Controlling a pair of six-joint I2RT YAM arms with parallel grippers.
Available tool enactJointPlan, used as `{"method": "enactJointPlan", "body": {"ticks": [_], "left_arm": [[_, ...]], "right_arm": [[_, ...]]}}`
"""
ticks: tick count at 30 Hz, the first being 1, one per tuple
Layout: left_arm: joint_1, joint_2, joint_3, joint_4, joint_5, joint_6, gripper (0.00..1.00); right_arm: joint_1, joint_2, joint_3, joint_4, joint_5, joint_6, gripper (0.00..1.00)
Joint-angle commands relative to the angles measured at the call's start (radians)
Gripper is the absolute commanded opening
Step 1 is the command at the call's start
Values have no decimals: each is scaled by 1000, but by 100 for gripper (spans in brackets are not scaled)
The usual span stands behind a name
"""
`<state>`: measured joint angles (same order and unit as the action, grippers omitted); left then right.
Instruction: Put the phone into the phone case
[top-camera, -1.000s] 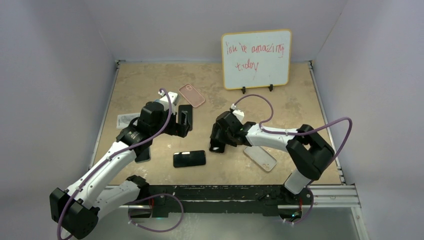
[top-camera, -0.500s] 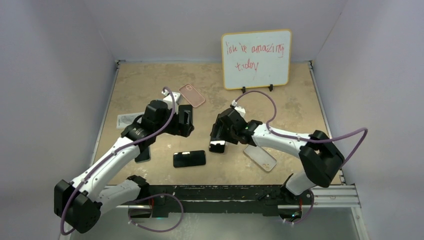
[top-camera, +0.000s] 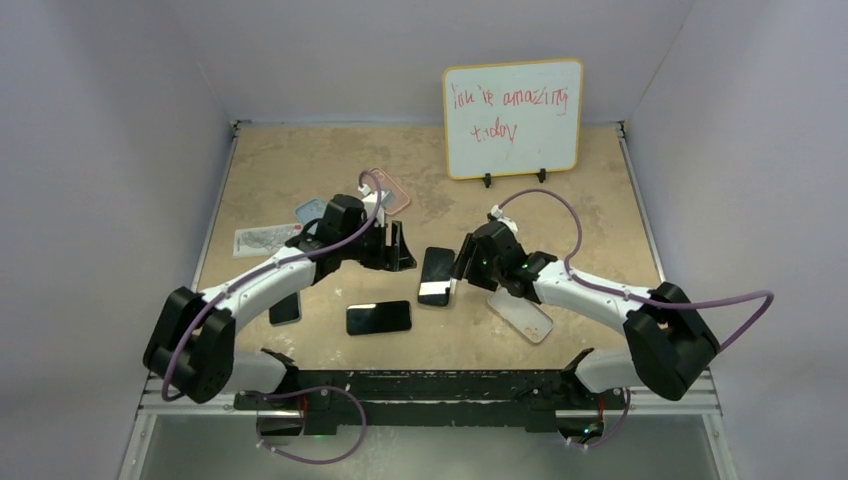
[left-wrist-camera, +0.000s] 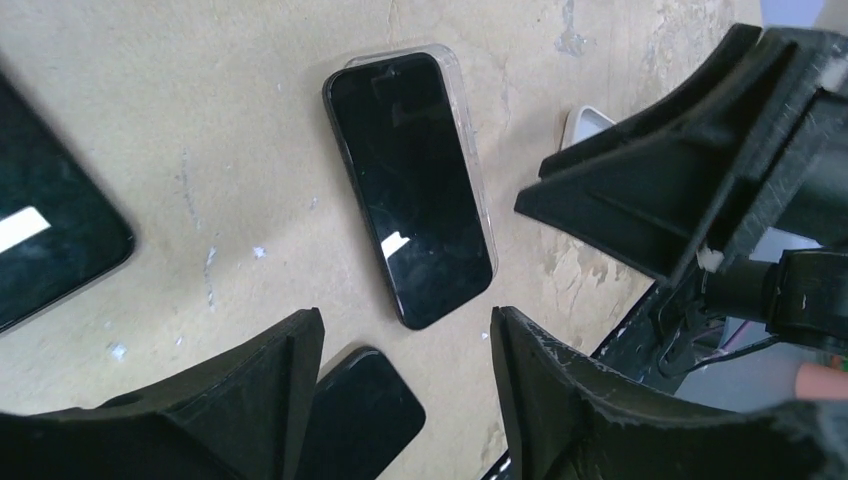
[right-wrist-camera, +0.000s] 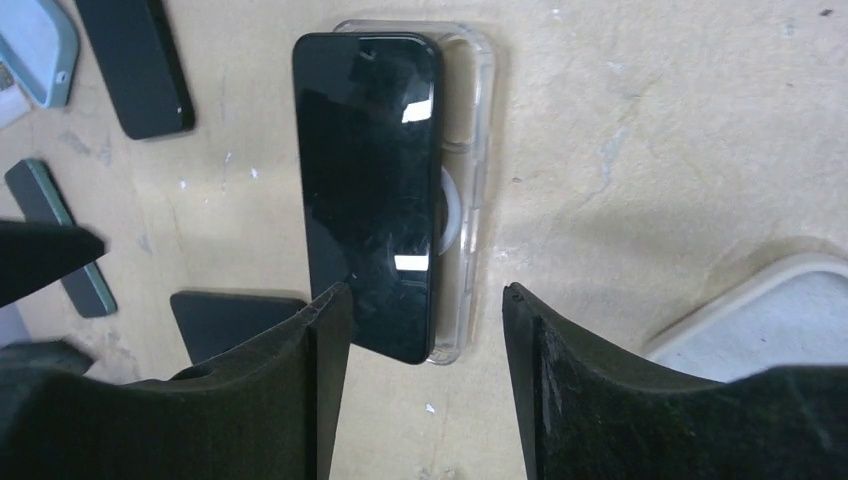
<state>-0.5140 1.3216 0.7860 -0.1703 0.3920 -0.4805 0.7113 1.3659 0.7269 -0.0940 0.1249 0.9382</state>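
Note:
The black phone (right-wrist-camera: 368, 195) lies face up on the table, skewed over the clear phone case (right-wrist-camera: 465, 150) so that the case's right rim and bottom corner stick out from under it. In the top view the phone (top-camera: 437, 272) sits between both arms. My right gripper (right-wrist-camera: 422, 295) hovers open at the phone's near end, with nothing between its fingers. My left gripper (left-wrist-camera: 405, 315) is also open and empty, just short of the phone (left-wrist-camera: 415, 200) and the case (left-wrist-camera: 473, 140). From above, the left gripper (top-camera: 398, 250) stands left of the phone and the right gripper (top-camera: 463, 267) right of it.
Another black phone (top-camera: 379, 317) lies in front of the left gripper. A dark green phone (top-camera: 285, 308), a patterned case (top-camera: 262, 240), a light blue case (top-camera: 310, 210) and a pink case (top-camera: 392, 192) lie to the left. A whitish case (top-camera: 522, 315) sits right. The whiteboard (top-camera: 512, 118) stands at the back.
The left arm swung right towards the centre. The right gripper drew back to the right, uncovering the phone lying on its case. Both grippers' jaws have narrowed somewhat.

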Motion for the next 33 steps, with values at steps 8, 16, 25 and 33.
{"method": "enactJointPlan", "body": {"ticks": [8,16,25,33], "left_arm": [[-58,281,23,228,81,-93,54],[-72,320,-1,264,41,-121,50],[-95,389,38,252,-11,-77,47],[-148,412,71,281,24,-102,39]], "right_arm": [[-34,48,-28,165,-104,-59,51],[-34,75,-37,148,-55,-73,49],[-34,131,-53,194,-54,-69,44],[-35,164,-82,247,-50,-66,38]]}}
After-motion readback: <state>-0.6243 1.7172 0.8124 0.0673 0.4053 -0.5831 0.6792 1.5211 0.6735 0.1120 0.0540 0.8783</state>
